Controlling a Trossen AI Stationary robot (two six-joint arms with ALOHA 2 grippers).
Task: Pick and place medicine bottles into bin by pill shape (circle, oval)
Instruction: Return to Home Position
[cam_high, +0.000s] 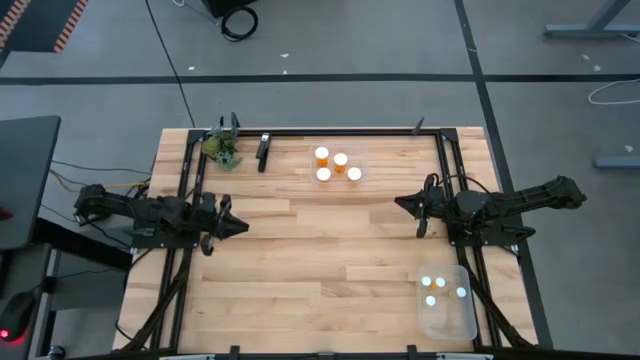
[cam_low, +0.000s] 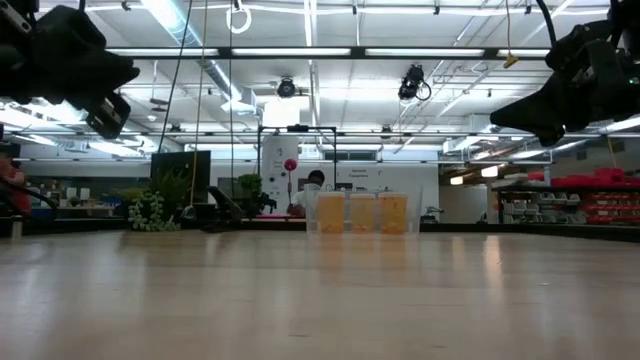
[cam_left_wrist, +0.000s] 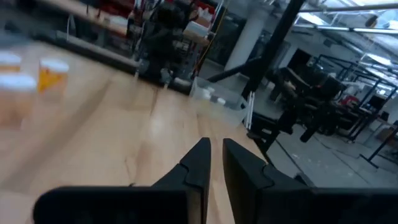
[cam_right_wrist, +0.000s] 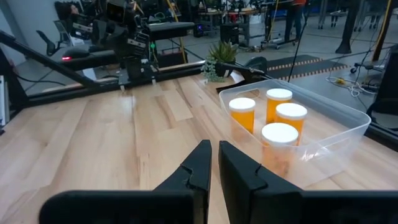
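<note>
Four orange pill bottles with white caps (cam_high: 337, 166) stand upright in a clear bin (cam_high: 363, 152) at the table's far middle. They also show in the right wrist view (cam_right_wrist: 278, 140) and the low view (cam_low: 362, 213). Four more white-capped bottles (cam_high: 440, 290) stand in a second clear bin (cam_high: 450, 320) at the near right. My left gripper (cam_high: 240, 228) (cam_left_wrist: 215, 144) hovers shut and empty over the table's left middle. My right gripper (cam_high: 400, 203) (cam_right_wrist: 214, 145) hovers shut and empty at the right middle, pointing toward the far bin (cam_right_wrist: 348, 118).
A green leafy clump (cam_high: 222, 150) and a small black object (cam_high: 263, 150) lie at the far left. A black frame (cam_high: 440, 150) runs along the table's far edge and sides. Bare wood (cam_high: 320, 250) lies between the two arms.
</note>
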